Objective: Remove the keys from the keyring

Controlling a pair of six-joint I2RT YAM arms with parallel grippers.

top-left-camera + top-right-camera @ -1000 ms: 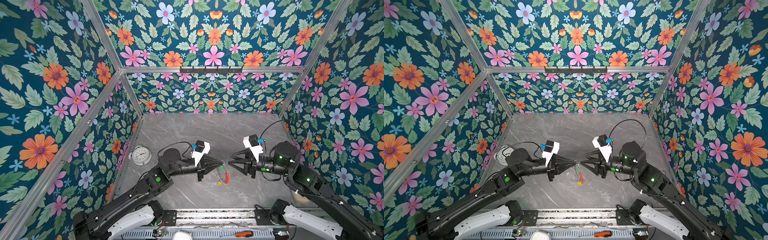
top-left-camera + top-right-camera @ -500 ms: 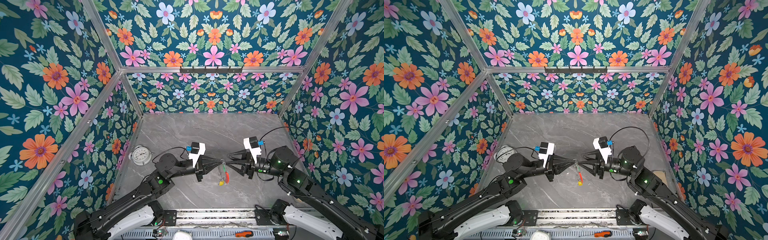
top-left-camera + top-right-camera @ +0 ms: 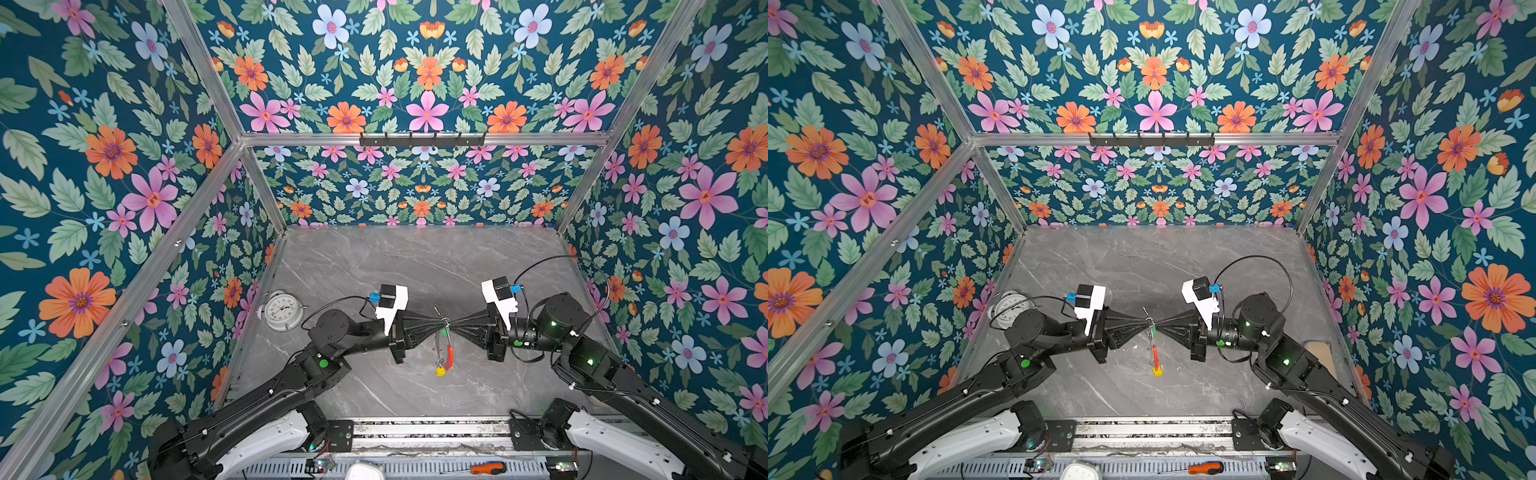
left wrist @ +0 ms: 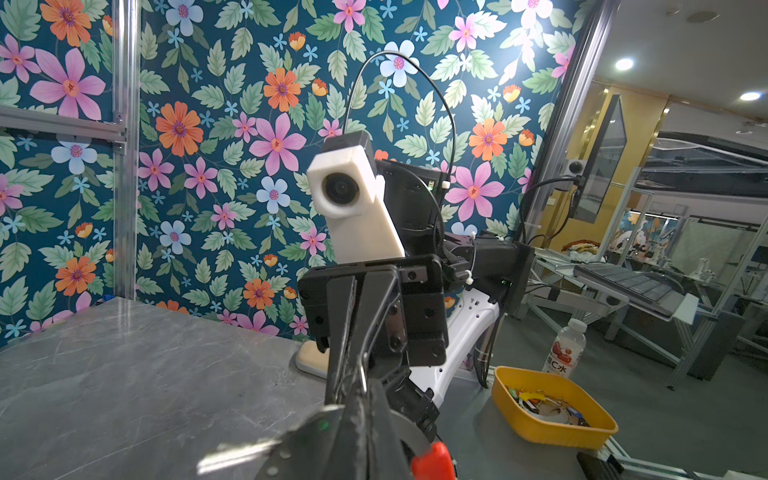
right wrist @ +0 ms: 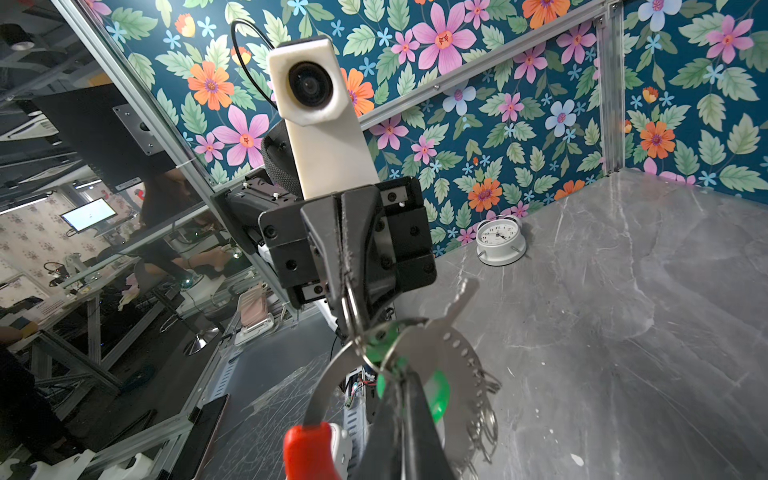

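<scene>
Right wrist view, left gripper clamping perforated steel keyring, right gripper pinching green-headed key

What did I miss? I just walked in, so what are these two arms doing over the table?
The arms meet tip to tip above the table, sharing one keyring. The left gripper is shut on the keyring's rim; the right gripper is shut, apparently on the green-headed key. The yellow-headed key hangs below. Neither key is off yet.
</scene>
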